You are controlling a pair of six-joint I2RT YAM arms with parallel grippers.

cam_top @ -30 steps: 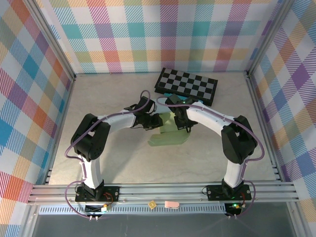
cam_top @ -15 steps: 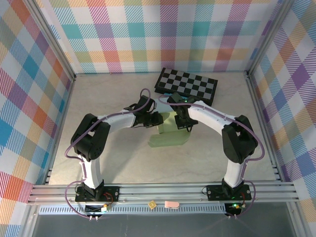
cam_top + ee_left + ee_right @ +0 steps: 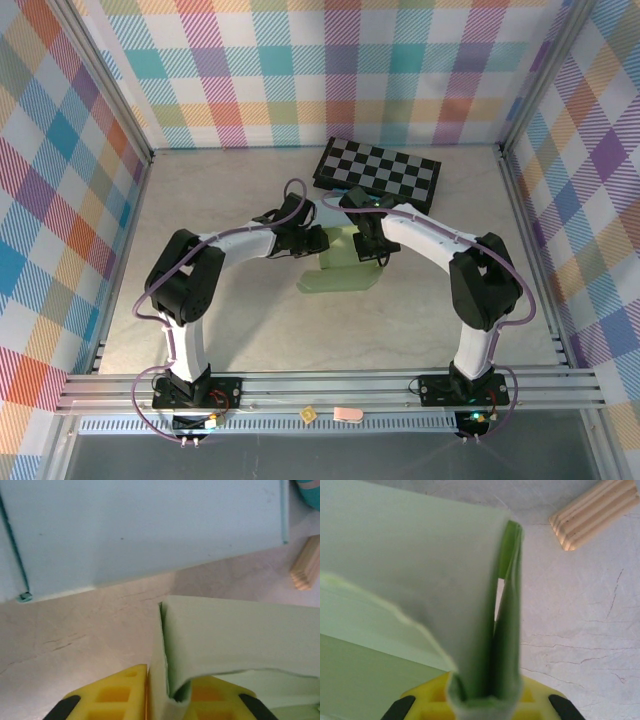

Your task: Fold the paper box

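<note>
The pale green paper box (image 3: pixel 340 270) lies partly folded in the middle of the table. Its far part is lifted between the two arms. My left gripper (image 3: pixel 318 240) is shut on the box's left wall. In the left wrist view the yellow fingers (image 3: pixel 117 692) pinch a doubled green sheet (image 3: pixel 240 635), with the left gripper (image 3: pixel 167 697) at the bottom edge. My right gripper (image 3: pixel 372 250) is shut on the right wall. The right wrist view has folded green layers (image 3: pixel 420 570) standing upright in the right gripper (image 3: pixel 482 700).
A black-and-white chessboard (image 3: pixel 378 173) lies at the back, just behind the box. A separate pale blue box (image 3: pixel 140 530) runs across the top of the left wrist view. A ribbed wooden block (image 3: pixel 592 512) lies on the table beside the box. Checked walls enclose the table.
The left gripper has stayed closed on the box wall. The left gripper has shifted slightly toward the back.
</note>
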